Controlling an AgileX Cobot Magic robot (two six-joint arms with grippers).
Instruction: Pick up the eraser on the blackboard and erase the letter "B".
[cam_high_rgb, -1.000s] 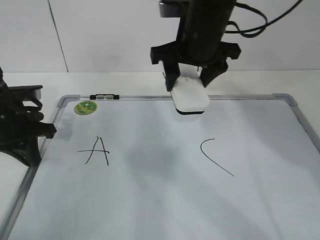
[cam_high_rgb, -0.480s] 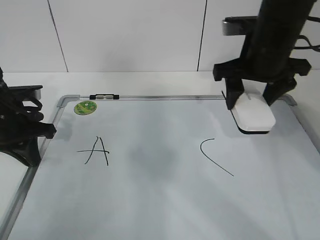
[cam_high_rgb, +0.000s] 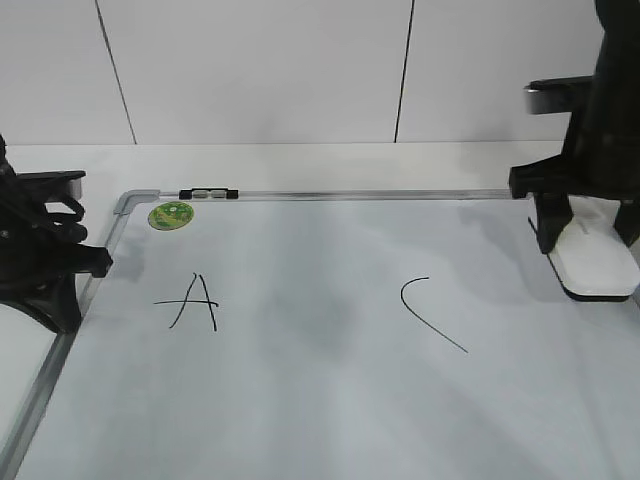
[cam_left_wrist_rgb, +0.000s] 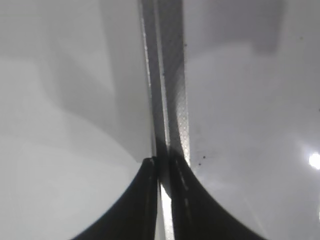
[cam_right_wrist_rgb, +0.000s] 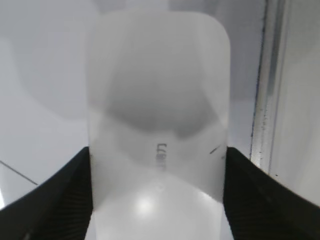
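Observation:
The white eraser (cam_high_rgb: 597, 262) rests on the blackboard (cam_high_rgb: 320, 400) at its right edge, next to the frame. My right gripper (cam_high_rgb: 588, 240) is shut on it, one finger on each side. In the right wrist view the eraser (cam_right_wrist_rgb: 157, 100) fills the space between the jaws of the right gripper (cam_right_wrist_rgb: 157, 167), with the board's frame (cam_right_wrist_rgb: 267, 85) just to its right. No letter "B" shows; the board between the "A" (cam_high_rgb: 192, 300) and the "C" (cam_high_rgb: 428, 312) is bare. My left gripper (cam_high_rgb: 90, 262) is shut at the board's left edge, and in the left wrist view it (cam_left_wrist_rgb: 161, 167) sits over the frame rail (cam_left_wrist_rgb: 172, 75).
A round green sticker (cam_high_rgb: 171, 214) is at the board's top left corner. A small black-and-silver clip (cam_high_rgb: 208, 193) sits on the top frame. A white wall stands behind the table.
My right gripper carried the eraser from the board's top middle to the right, down to the right edge. The left arm has not moved.

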